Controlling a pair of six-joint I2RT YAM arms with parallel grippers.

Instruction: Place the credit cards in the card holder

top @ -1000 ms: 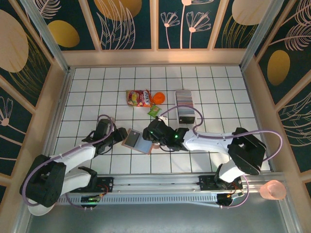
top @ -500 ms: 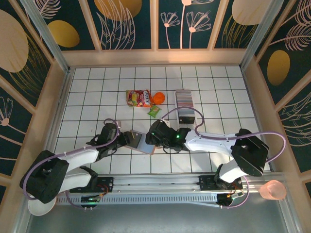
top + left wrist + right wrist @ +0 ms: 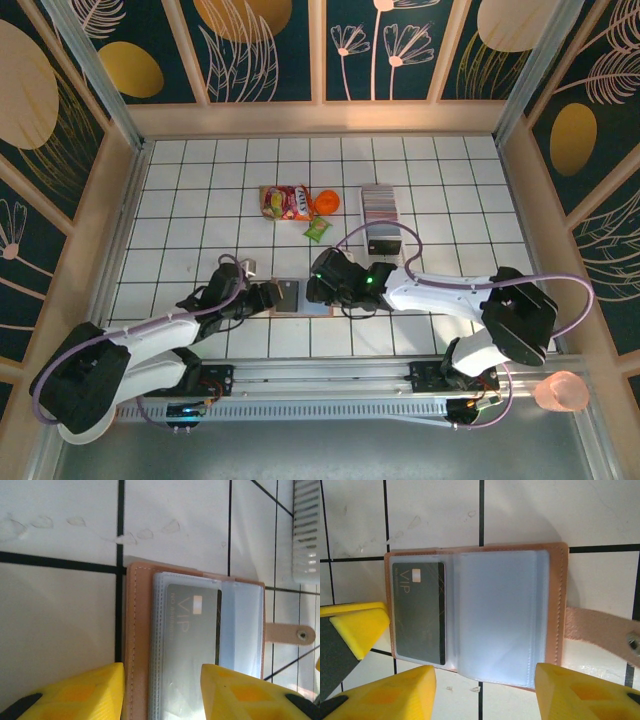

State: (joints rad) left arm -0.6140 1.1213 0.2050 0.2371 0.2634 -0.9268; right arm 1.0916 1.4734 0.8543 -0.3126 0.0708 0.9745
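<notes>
- The card holder (image 3: 475, 615) lies open and flat on the tiled table (image 3: 200, 200), at about 6 o'clock of the table's middle in the overhead view. A dark VIP card (image 3: 418, 612) sits in the pocket on the holder's 9 o'clock side in the right wrist view.
- Overhead, the left gripper (image 3: 264, 298) is at the holder's 9 o'clock. Its jaws are apart and clamp nothing, and one finger overlaps the sleeves.
- The right gripper (image 3: 485, 685) hangs at the holder's 3 o'clock overhead, with its jaws apart and empty.
- The credit cards (image 3: 379, 202) stand in a row well apart, at about 1 o'clock from the holder.
- Risk: the right jaws could snag a loose clear sleeve and lift or fold the holder. Nothing clamps the holder, so a nudge would slide it.
- Since a second ago the holder has turned from askew to square with the table's grid lines, and the left arm has reached in closer.
</notes>
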